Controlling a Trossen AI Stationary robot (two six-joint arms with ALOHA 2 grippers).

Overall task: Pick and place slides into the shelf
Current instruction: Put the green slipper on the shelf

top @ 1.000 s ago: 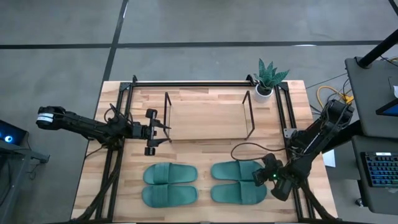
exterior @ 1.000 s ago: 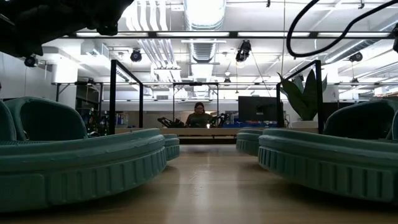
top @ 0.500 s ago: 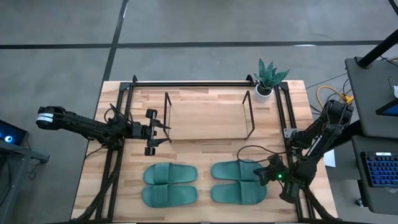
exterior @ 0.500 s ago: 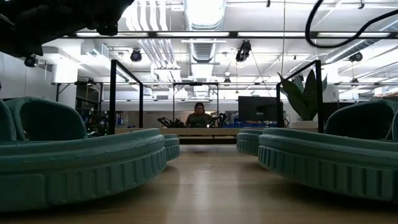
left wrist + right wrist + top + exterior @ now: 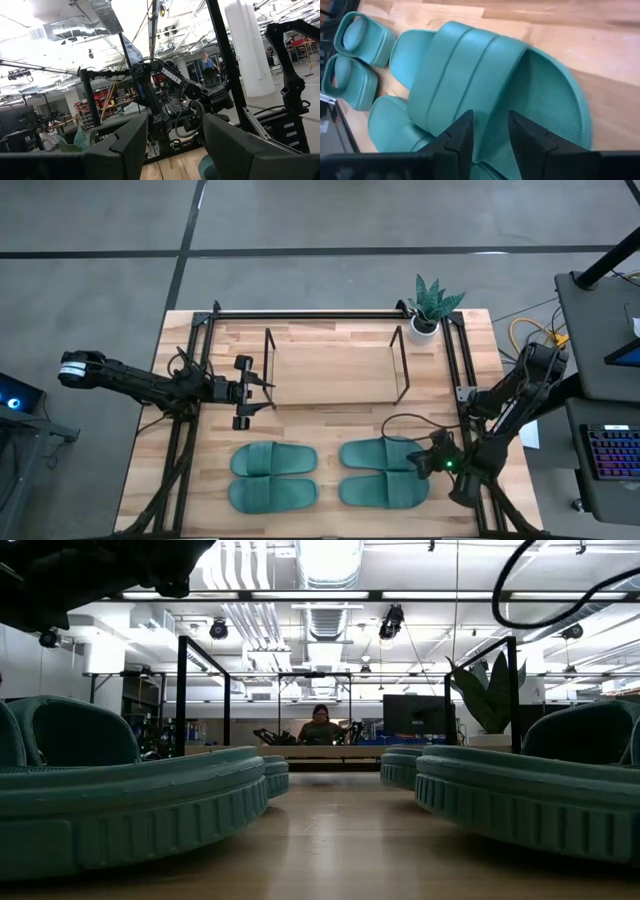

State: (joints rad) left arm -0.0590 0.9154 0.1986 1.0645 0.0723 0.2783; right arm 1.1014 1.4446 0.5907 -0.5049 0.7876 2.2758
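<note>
Four teal slides lie sole-down on the near half of the wooden table: a left pair (image 5: pixel 273 460) (image 5: pixel 272 494) and a right pair (image 5: pixel 383 454) (image 5: pixel 383 490). The shelf (image 5: pixel 335 367), thin black rods on a light wood base, stands behind them at mid-table. My right gripper (image 5: pixel 421 463) hovers open over the right end of the farther right slide (image 5: pixel 485 85), tilted down, its fingers (image 5: pixel 462 132) just above the sole beside the strap. My left gripper (image 5: pixel 258 390) waits open by the shelf's left end, pointing at the room (image 5: pixel 175 120).
Black frame rails (image 5: pixel 190 430) (image 5: pixel 468 380) run along both table sides and the far edge. A potted plant (image 5: pixel 432 308) stands at the far right corner. A black cable (image 5: pixel 395 423) loops over the table beside the right slides. A person (image 5: pixel 320 726) sits far behind.
My right gripper has kept its height over the right end of the right pair of slides, shifted slightly toward the table's right edge and rolled its wrist. Its cable loop has swung with it. The slides have stayed where they were.
</note>
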